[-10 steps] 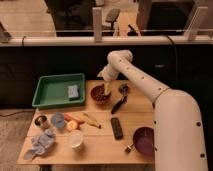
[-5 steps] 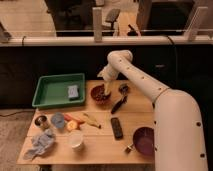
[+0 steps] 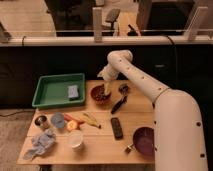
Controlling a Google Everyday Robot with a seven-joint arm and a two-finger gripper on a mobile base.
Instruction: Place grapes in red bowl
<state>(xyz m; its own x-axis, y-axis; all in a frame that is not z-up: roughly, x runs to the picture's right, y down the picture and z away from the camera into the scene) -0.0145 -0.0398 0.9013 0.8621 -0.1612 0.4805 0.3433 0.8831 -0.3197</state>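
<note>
The red bowl (image 3: 99,94) sits on the wooden table (image 3: 100,150) near its far edge, just right of the green tray. My gripper (image 3: 106,89) hangs from the white arm and points down into the bowl's right side. A dark patch inside the bowl under the gripper looks like the grapes (image 3: 102,94). I cannot tell whether they rest in the bowl or are still held.
A green tray (image 3: 52,92) holding a grey sponge (image 3: 73,92) stands at the back left. A black brush (image 3: 120,102), a black remote (image 3: 116,128) and a purple bowl (image 3: 144,140) lie to the right. A banana (image 3: 92,120), a white cup (image 3: 76,140), a can (image 3: 41,121) and a cloth (image 3: 42,143) lie front left.
</note>
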